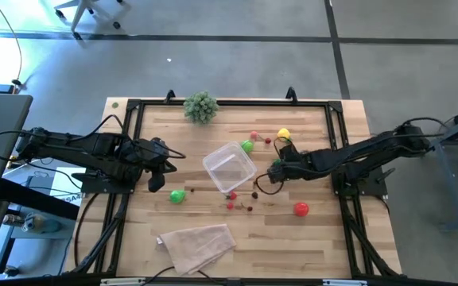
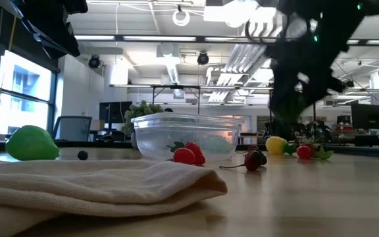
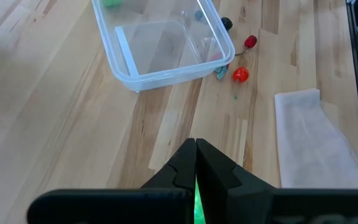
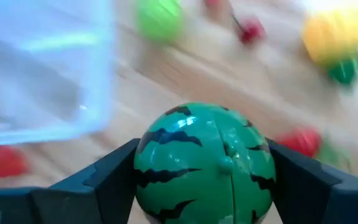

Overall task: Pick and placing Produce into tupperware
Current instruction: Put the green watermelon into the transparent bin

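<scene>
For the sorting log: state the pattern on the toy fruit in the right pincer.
Green with dark jagged stripes, a toy watermelon; right wrist view shows it best.

Floor: smooth grey concrete floor [image 1: 237, 63], crossed by dark seam lines.
Table: pale wood plank table [image 1: 324, 246] with a black metal frame along its edges.
Windows: tall glass windows [image 2: 18, 99] at one side of the room, daylight entering.
Ceiling: open white ceiling with exposed ducts [image 2: 170, 66] and strip lights.
Furniture: dark mesh-backed office chair [image 2: 71, 127]; desks and monitors farther back.
</scene>
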`<state>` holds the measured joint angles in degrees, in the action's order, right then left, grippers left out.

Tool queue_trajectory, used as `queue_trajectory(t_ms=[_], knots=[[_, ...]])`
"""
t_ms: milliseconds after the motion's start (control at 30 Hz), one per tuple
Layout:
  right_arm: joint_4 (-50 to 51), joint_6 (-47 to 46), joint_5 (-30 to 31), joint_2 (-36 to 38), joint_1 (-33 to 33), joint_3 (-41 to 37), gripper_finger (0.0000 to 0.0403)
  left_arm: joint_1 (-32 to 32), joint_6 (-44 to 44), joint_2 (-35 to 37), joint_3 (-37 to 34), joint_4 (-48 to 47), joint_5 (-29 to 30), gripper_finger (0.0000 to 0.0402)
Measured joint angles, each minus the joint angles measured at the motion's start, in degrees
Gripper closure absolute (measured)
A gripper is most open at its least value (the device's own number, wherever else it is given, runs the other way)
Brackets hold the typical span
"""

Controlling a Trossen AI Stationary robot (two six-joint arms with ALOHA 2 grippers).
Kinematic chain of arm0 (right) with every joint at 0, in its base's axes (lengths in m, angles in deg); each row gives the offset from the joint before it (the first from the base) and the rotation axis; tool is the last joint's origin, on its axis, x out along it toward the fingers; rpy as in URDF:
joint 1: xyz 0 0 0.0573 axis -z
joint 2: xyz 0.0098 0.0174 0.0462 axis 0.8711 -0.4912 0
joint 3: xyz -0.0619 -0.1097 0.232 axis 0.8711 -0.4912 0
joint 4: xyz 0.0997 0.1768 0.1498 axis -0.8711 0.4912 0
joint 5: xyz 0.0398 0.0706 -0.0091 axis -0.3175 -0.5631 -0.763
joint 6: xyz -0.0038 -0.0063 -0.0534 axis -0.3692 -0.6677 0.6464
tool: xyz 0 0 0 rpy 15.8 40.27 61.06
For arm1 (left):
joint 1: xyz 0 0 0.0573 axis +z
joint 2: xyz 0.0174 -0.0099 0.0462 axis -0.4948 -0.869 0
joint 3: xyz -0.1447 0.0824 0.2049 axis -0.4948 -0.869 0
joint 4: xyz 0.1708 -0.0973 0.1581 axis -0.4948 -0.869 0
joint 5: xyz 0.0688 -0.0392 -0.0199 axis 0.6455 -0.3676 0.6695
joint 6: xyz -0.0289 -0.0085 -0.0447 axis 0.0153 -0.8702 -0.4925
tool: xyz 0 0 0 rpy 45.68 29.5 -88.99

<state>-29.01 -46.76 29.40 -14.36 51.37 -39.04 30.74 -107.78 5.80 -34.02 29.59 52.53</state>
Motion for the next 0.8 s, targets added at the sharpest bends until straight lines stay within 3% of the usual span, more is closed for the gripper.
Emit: queue_trajectory(t_ms=[333, 600, 800], knots=[[-9.7, 28.2, 2.5, 1.0, -1.4, 12.0, 0.0118, 0.0, 0.0, 0.0, 0.0, 0.0, 0.0, 0.0401], [-13.1, 35.8, 1.7, -3.2, 1.9, 18.8, 0.0118, 0.0, 0.0, 0.0, 0.0, 0.0, 0.0, 0.0401], [-15.1, 39.4, -7.0, -11.2, 7.1, 20.9, 0.0118, 0.0, 0.0, 0.0, 0.0, 0.0, 0.0, 0.0401]])
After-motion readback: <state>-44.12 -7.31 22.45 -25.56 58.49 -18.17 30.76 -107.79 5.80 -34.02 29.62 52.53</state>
